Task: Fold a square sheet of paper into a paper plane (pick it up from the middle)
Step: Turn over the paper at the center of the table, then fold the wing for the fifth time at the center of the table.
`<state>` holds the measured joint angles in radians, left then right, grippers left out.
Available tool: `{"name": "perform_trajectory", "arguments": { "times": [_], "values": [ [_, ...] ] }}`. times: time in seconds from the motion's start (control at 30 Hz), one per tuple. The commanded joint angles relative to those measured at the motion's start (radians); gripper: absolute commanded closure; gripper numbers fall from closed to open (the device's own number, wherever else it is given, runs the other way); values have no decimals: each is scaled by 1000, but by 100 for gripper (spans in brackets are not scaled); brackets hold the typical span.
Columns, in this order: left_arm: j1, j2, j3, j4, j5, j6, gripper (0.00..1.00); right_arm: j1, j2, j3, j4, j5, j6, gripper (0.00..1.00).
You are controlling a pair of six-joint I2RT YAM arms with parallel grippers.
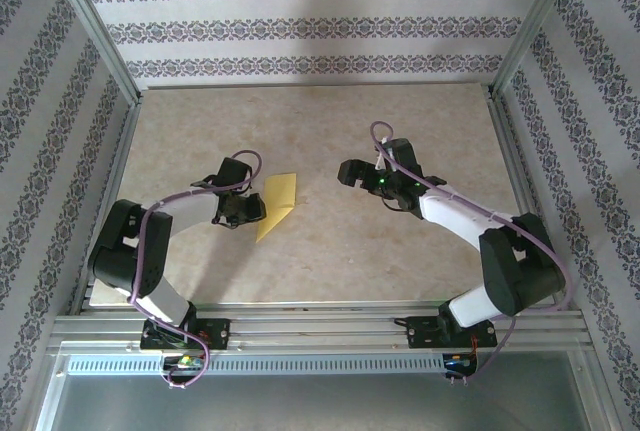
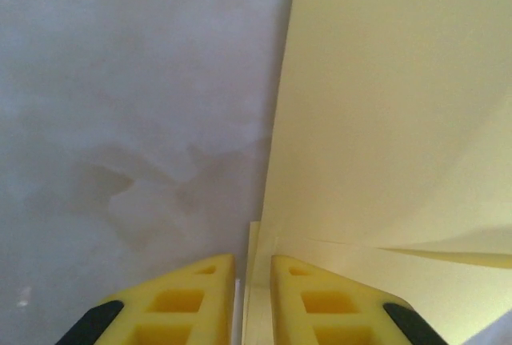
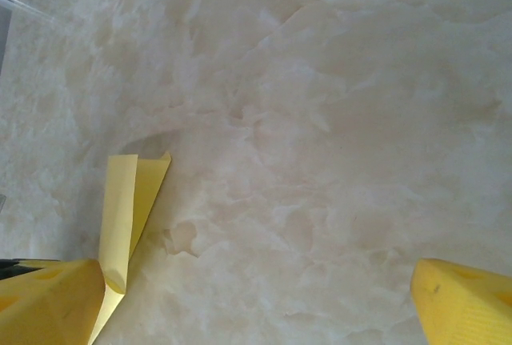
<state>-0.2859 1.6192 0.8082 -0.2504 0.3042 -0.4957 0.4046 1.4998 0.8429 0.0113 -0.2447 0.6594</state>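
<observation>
L end effector [image 1: 255, 211] at yellow paper [image 1: 279, 201] left edge | R end effector [image 1: 346, 173] apart, over table [image 1: 330, 261]

The left arm [image 1: 180, 213] and right arm [image 1: 450, 213] have white links, black joints, purple cables [image 1: 373, 133] and yellow fingertips [image 2: 192, 301].

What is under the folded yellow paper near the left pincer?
The beige table runs under the yellow paper; the left pincer straddles its edge. The spot beneath the sheet is covered, so anything lying there cannot be seen.
</observation>
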Motion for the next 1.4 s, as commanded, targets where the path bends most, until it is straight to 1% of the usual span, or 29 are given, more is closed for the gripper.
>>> {"name": "perform_trajectory", "arguments": {
  "times": [0.0,0.07,0.17,0.23,0.33,0.43,0.53,0.67,0.77,0.93,1.03,1.2,1.37],
  "values": [
    [9,21,37,30,64,49,81,22,32,41,9,-53,29,2],
    [5,32,50,29,84,62,82,34,62,63,6,-104,31,6],
    [-10,56,75,17,94,86,82,72,131,136,-30,-173,22,16],
    [-24,74,93,5,94,105,82,108,188,190,-38,-194,27,25],
    [-29,96,109,-5,80,112,83,158,296,306,-76,-205,41,41],
    [-31,103,106,-6,66,112,83,199,394,420,-118,-190,58,54],
    [-33,104,100,-3,60,111,83,231,479,522,-166,-161,66,60],
    [-33,107,89,5,57,108,83,255,600,666,-238,-161,88,67],
    [-33,104,83,9,56,106,84,268,670,748,-263,-169,108,70],
    [-33,90,74,10,56,102,84,280,761,858,-334,-148,126,72],
    [-33,67,72,-2,55,99,83,281,790,890,-382,-103,131,72],
    [-32,-6,67,-32,51,88,80,278,769,864,-445,-10,126,69],
    [-40,-59,64,-48,50,78,77,268,706,773,-453,59,141,69]
  ]
}}
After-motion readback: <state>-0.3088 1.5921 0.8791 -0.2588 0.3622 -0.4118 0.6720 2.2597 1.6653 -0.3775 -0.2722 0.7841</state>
